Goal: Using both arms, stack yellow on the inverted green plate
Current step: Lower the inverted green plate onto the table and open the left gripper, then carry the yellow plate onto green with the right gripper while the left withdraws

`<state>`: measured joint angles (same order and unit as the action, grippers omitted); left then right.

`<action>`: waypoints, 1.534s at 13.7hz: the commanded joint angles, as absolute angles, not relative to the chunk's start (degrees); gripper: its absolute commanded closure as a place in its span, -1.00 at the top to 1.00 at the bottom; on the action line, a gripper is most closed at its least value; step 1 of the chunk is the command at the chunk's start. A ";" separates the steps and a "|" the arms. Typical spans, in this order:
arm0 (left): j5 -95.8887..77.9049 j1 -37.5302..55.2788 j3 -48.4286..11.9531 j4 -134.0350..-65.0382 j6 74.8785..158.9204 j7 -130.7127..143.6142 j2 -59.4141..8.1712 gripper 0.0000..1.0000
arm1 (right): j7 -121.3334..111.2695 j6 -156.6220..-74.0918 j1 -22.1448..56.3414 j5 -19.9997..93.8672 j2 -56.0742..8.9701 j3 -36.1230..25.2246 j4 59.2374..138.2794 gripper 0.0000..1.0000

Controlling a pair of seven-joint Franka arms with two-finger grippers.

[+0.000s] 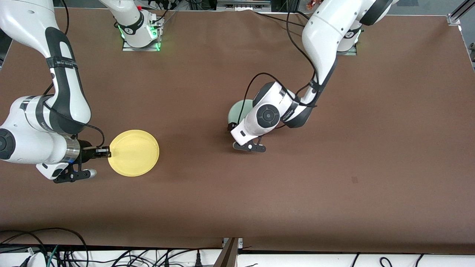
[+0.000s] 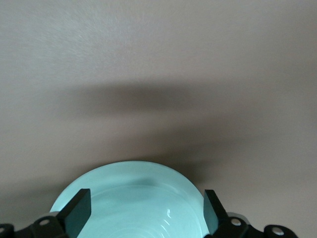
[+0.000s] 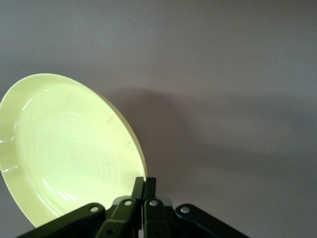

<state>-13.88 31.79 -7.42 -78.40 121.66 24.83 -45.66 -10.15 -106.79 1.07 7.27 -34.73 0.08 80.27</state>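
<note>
The yellow plate (image 1: 134, 152) is toward the right arm's end of the table, open side up. My right gripper (image 1: 105, 152) is shut on its rim at the edge nearest that arm. The right wrist view shows the plate (image 3: 69, 148) with both fingers pinched on its rim (image 3: 144, 186). The green plate (image 1: 237, 111) lies near the table's middle, mostly hidden under the left arm's wrist. My left gripper (image 1: 231, 127) is open just over it. The left wrist view shows the green plate (image 2: 143, 198) between the spread fingers (image 2: 79, 210).
The brown table (image 1: 334, 167) is bare around both plates. The arm bases stand along the edge farthest from the front camera. Cables lie off the table's near edge (image 1: 74, 252).
</note>
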 commanded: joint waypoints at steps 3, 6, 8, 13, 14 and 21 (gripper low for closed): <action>-5.66 24.80 -4.49 -80.16 109.71 23.65 -33.95 1.00 | -7.32 -105.56 1.23 8.70 -34.10 1.23 80.07 -1.00; 2.79 20.14 -4.31 -79.63 100.92 22.68 -27.71 1.00 | 2.42 -105.64 1.58 8.70 -34.19 6.40 80.85 -1.00; 3.78 15.75 -4.48 -79.45 96.87 18.75 -22.96 1.00 | 8.58 -106.61 3.24 8.70 -34.36 10.36 82.08 -1.00; 3.87 9.42 -4.48 -79.63 83.86 9.86 -12.24 1.00 | 28.54 -113.97 11.87 8.70 -32.00 16.05 89.10 -1.00; 3.95 8.19 -4.40 -79.72 82.63 6.10 -11.09 1.00 | 32.22 -117.21 11.95 8.61 -30.34 18.61 92.60 -1.00; 3.96 -0.26 -4.84 -94.33 90.39 -1.50 1.54 1.00 | 48.68 -147.28 16.07 8.17 -24.61 29.88 115.83 -1.00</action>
